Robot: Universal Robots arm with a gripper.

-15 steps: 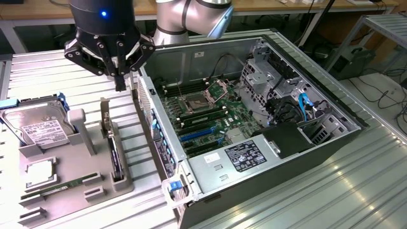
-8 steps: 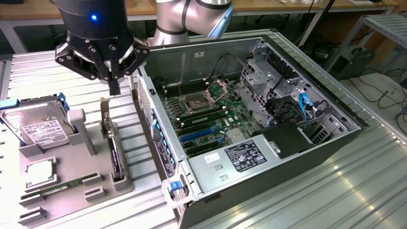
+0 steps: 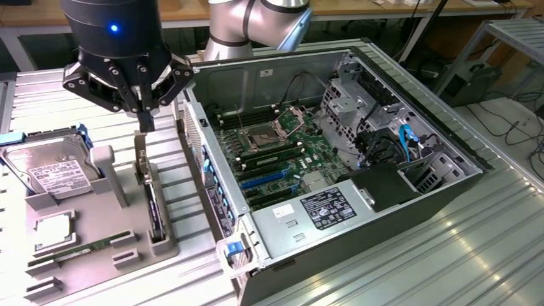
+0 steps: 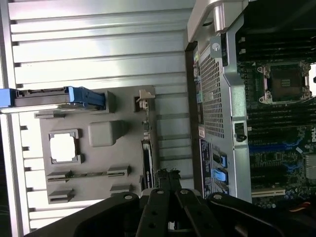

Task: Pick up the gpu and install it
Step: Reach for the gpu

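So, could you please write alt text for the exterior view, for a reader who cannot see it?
A robot arm's shut gripper hangs just above the gpu, which stands on edge in a grey holder that also holds a hard drive. On the exterior view's right lies an open computer case, its motherboard exposed.
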